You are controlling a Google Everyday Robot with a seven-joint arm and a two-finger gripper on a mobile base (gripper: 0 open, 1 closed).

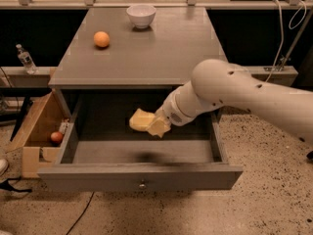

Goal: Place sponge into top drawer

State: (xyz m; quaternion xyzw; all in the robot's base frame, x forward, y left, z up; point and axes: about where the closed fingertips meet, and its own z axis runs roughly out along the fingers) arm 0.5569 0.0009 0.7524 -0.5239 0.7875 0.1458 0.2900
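Note:
The pale yellow sponge (pixel 143 121) hangs inside the open top drawer (pixel 142 176), a little above its floor and toward the back middle. My gripper (pixel 157 125) is at the end of the white arm that reaches in from the right, and it is shut on the sponge's right end. The sponge casts a dark shadow on the drawer floor below it. The drawer is pulled fully out, with its small round knob (pixel 142 184) on the front panel.
An orange fruit (pixel 101 39) and a white bowl (pixel 141 15) sit on the grey tabletop (pixel 161 53). A cardboard box (pixel 36 131) with a red fruit stands on the floor at the left. A small bottle (pixel 24 58) stands on a ledge at the left.

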